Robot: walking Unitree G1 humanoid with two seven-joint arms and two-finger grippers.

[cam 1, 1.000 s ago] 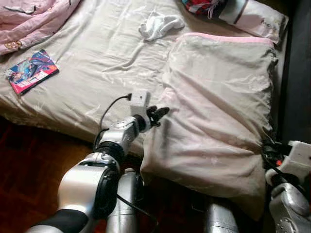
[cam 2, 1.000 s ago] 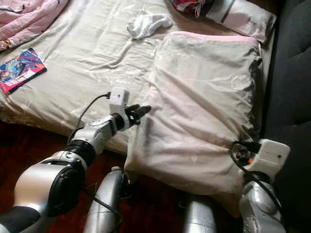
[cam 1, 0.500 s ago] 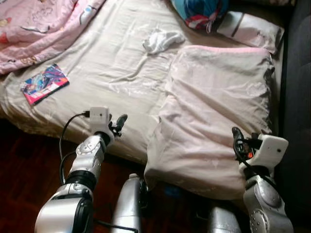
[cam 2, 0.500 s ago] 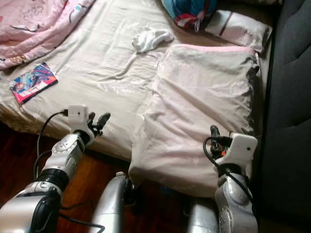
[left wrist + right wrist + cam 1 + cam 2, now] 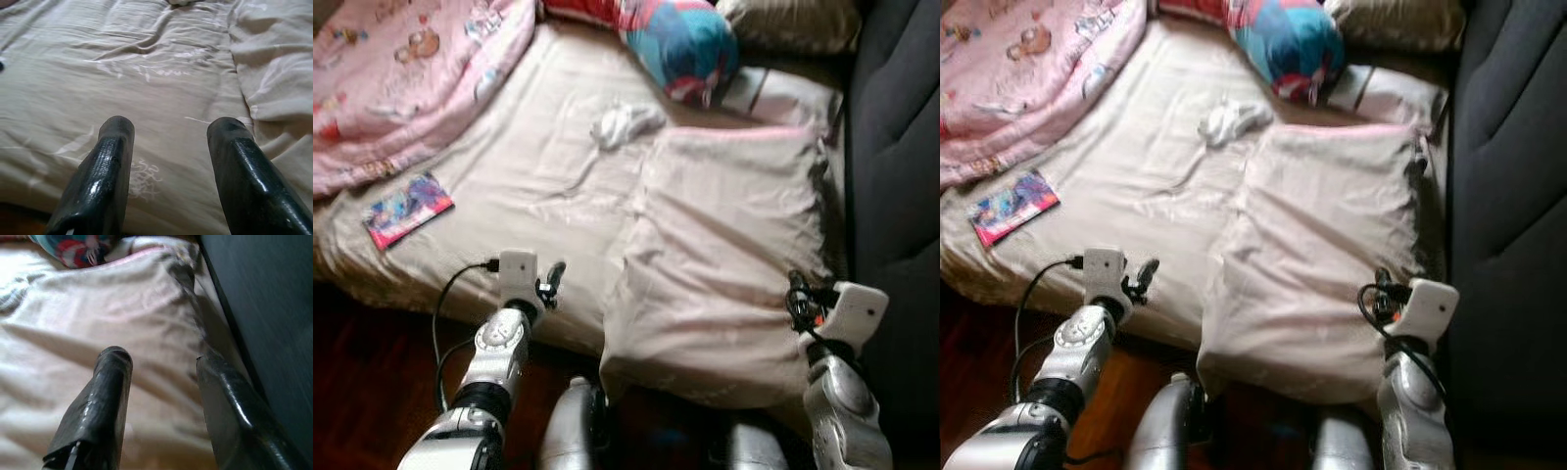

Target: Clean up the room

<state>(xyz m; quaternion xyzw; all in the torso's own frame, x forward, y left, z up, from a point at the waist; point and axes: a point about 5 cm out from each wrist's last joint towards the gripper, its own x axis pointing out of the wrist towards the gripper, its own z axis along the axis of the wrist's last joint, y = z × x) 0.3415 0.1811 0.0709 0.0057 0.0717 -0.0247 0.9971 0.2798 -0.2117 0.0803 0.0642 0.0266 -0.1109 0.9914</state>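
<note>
Head view: big pillow (image 5: 734, 255) hangs over the bed's (image 5: 558, 186) near edge, a small gap away from the dark sofa (image 5: 896, 147); book (image 5: 408, 208) sits near the left edge. Left wrist: left gripper (image 5: 168, 129) spread, bare sheet ahead. Right wrist: right gripper (image 5: 159, 360) spread over the pillow.

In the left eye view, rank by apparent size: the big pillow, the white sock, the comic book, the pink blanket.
1. big pillow
2. pink blanket, cut off by the frame, so possibly larger
3. comic book
4. white sock, close to the comic book in size

Left pincer (image 5: 168, 132) fingers spread, right pincer (image 5: 161, 357) likewise, both arms raised
</note>
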